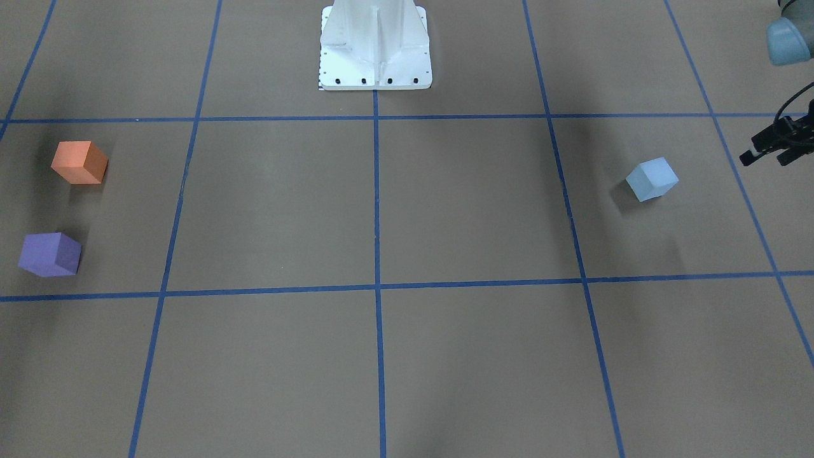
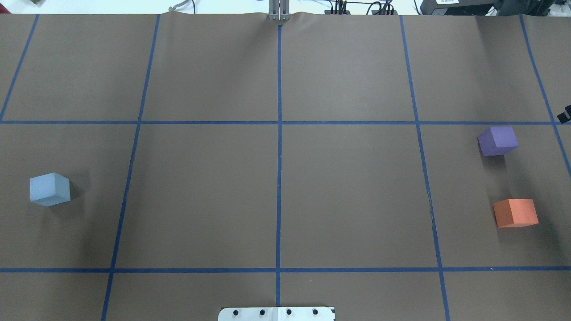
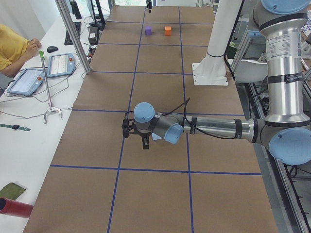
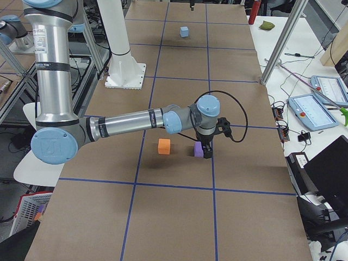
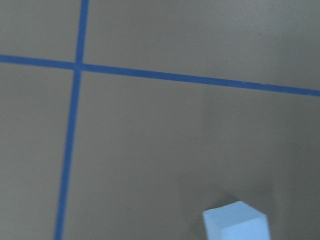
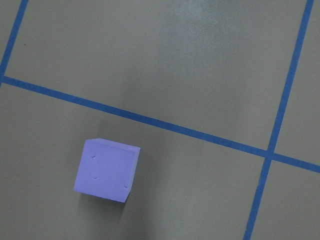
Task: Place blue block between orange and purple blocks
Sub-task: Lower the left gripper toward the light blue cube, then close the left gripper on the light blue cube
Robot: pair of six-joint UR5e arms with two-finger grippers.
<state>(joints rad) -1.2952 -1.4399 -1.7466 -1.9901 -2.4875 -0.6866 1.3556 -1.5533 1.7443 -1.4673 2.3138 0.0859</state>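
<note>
Left hand [image 1: 763, 152]: near your blue block [image 1: 652, 179], apart — grip open, empty.
Right hand [image 4: 207, 149]: by purple block [image 6: 106, 170] — grip equally open, empty.

- Printed label [image 3: 283, 46] on the upright link of the left arm [image 3: 214, 127]: too small to read.
- Similar label [image 4: 50, 51] on the right arm [image 4: 130, 120]: illegible too.
- Tablet screens [image 3: 60, 64]: blurred, unreadable.

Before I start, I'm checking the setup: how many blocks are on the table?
3. The blue block is on the robot's left; purple block and orange block apart on its right, purple farther from the base.
</note>
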